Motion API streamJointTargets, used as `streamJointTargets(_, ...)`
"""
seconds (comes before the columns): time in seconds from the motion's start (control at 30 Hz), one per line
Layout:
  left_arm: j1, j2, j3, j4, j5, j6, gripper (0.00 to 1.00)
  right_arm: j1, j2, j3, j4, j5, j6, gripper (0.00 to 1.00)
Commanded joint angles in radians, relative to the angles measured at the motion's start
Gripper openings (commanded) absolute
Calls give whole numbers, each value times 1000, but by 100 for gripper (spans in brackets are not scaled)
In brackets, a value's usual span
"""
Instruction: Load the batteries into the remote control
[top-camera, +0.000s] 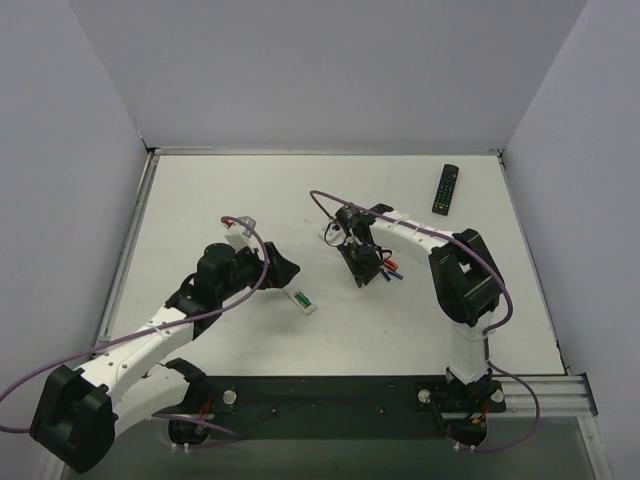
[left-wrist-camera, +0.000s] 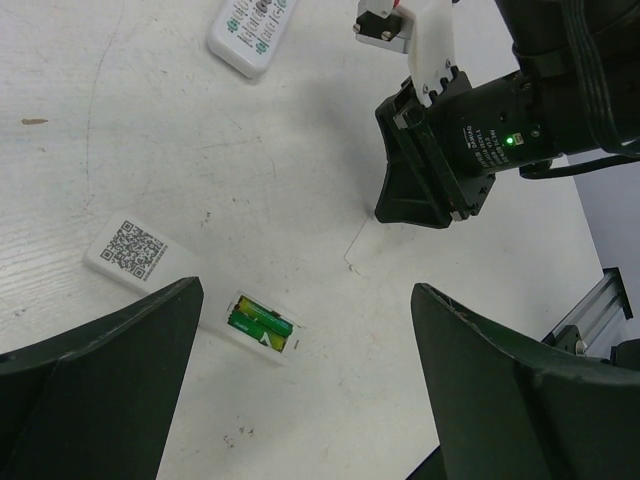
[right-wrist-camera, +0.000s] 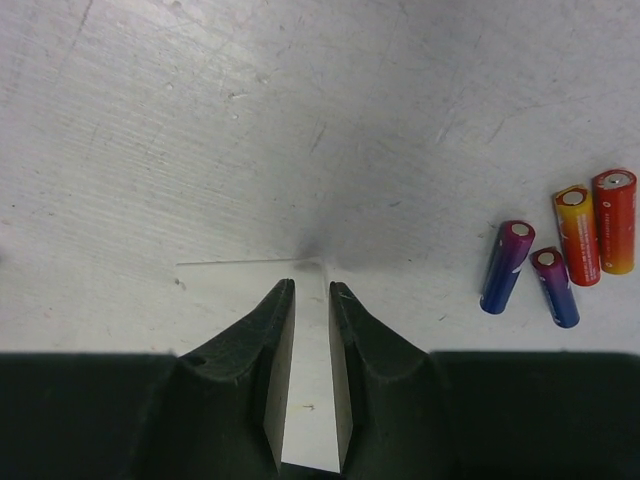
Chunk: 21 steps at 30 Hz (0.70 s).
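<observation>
The slim white remote control (left-wrist-camera: 135, 250) lies back up on the table, its battery bay uncovered. Two green batteries (left-wrist-camera: 258, 324) sit side by side in that bay, seen from above as a green patch (top-camera: 301, 298). My left gripper (left-wrist-camera: 305, 385) hangs wide open above the table just left of the bay, holding nothing. My right gripper (right-wrist-camera: 310, 288) points down at a thin flat white panel (right-wrist-camera: 240, 300) lying on the table. Its jaws stand a narrow gap apart, with only the white surface showing between them. In the top view it (top-camera: 362, 270) is right of the remote.
Two red-orange cells (right-wrist-camera: 598, 228) and two blue-purple cells (right-wrist-camera: 505, 268) lie loose right of my right gripper. A wider white remote (left-wrist-camera: 252, 30) with buttons lies beyond the slim one. A black remote (top-camera: 446, 188) rests at the far right. White walls enclose the table.
</observation>
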Motion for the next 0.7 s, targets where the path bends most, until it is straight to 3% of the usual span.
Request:
streamJointTargets(0.0,-5,6,64,11,36,36,96,0,18,23,-77,23,12,17)
streamJointTargets(0.5,-5,58,98,28,80,50,94,0,101,7,-71,32,-6,12)
streamJointTargets(0.67,-5,59,104,30,94,59,93,3,101,-10,-60,58,-17,0)
